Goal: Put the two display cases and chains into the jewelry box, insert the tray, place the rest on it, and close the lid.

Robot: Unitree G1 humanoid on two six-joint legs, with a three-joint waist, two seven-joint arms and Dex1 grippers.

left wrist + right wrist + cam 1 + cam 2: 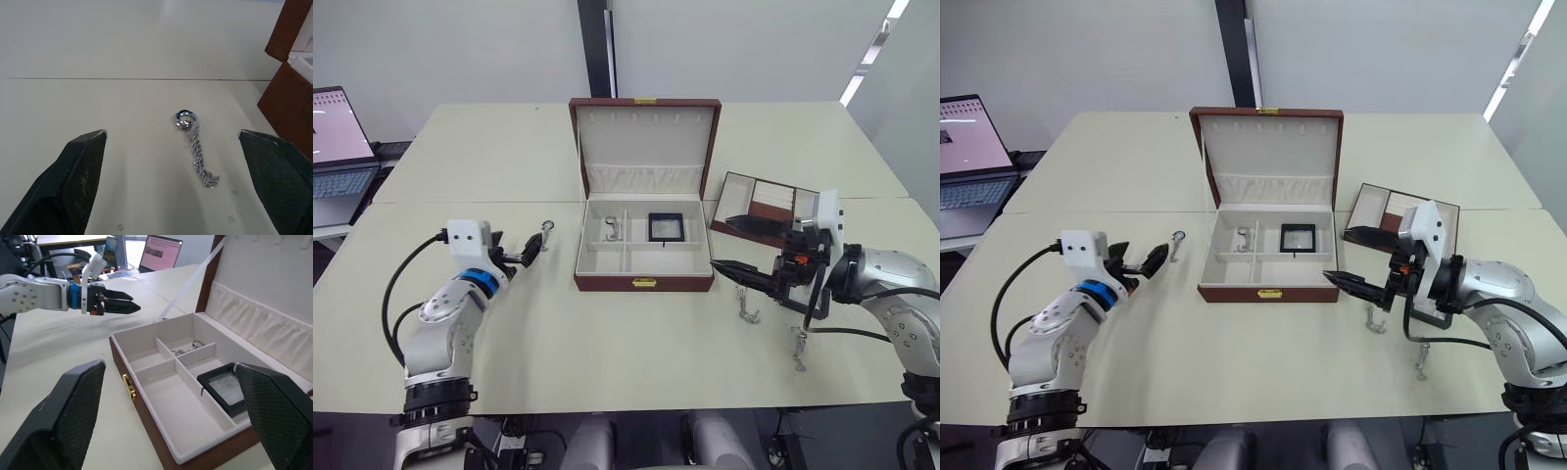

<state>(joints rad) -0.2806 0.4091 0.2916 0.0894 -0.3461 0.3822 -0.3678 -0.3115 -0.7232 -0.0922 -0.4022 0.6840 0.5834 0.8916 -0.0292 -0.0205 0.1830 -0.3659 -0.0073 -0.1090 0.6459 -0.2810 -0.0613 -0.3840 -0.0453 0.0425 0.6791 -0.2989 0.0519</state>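
Jewelry box (644, 282): table centre, lid (645, 147) upright; holds one display case (666, 226), one chain (613, 230). Tray (766, 206): right of box. Left gripper (530, 250): released, facing loose chain (195, 152); straddle its middle, close low. Right gripper (1347, 282): released.

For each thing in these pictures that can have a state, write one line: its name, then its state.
jewelry box: open, holding one display case and one chain
lid: raised upright
display case: flat in a rear compartment
tray: out on the table, right of the box
laptop: screen on
left gripper: open, facing a chain
right gripper: open, empty
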